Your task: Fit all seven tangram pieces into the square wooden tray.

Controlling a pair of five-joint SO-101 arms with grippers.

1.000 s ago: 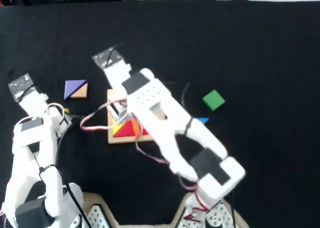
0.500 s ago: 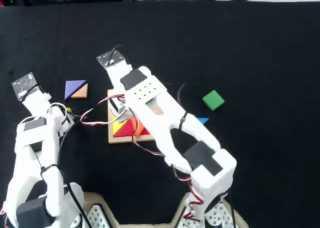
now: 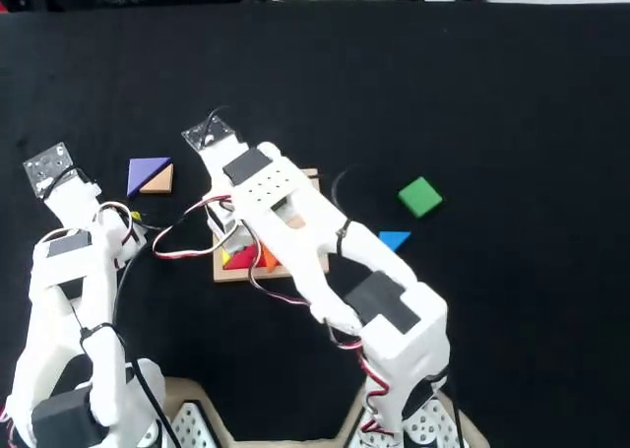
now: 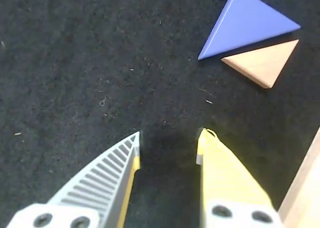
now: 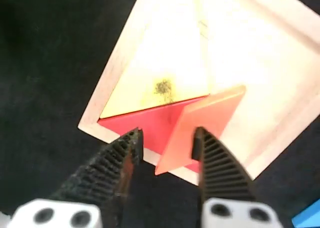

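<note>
The square wooden tray [image 5: 280,62] holds a yellow triangle [image 5: 165,72] and, next to it, a red triangle [image 5: 142,125]. An orange piece [image 5: 200,120] lies slanted over the red one. My right gripper [image 5: 166,138] hovers open just above the tray's corner, with the orange piece's lower end between its fingers. In the high view the right arm covers most of the tray [image 3: 222,272]. A blue triangle [image 4: 247,22] and a tan triangle [image 4: 262,62] lie close together on the cloth ahead of my open left gripper [image 4: 167,138]. A green square [image 3: 420,196] and a small blue triangle [image 3: 395,238] lie to the tray's right.
Black cloth covers the whole table [image 3: 472,94]. The tray's rim [image 4: 305,198] is close beside the left gripper's yellow finger. The right arm's red and white cables [image 3: 182,239] loop between the two arms. Open cloth lies at the back and far right.
The right arm has swung its wrist left and drawn in over the tray, covering more of it and uncovering the small blue triangle. The left arm has barely moved.
</note>
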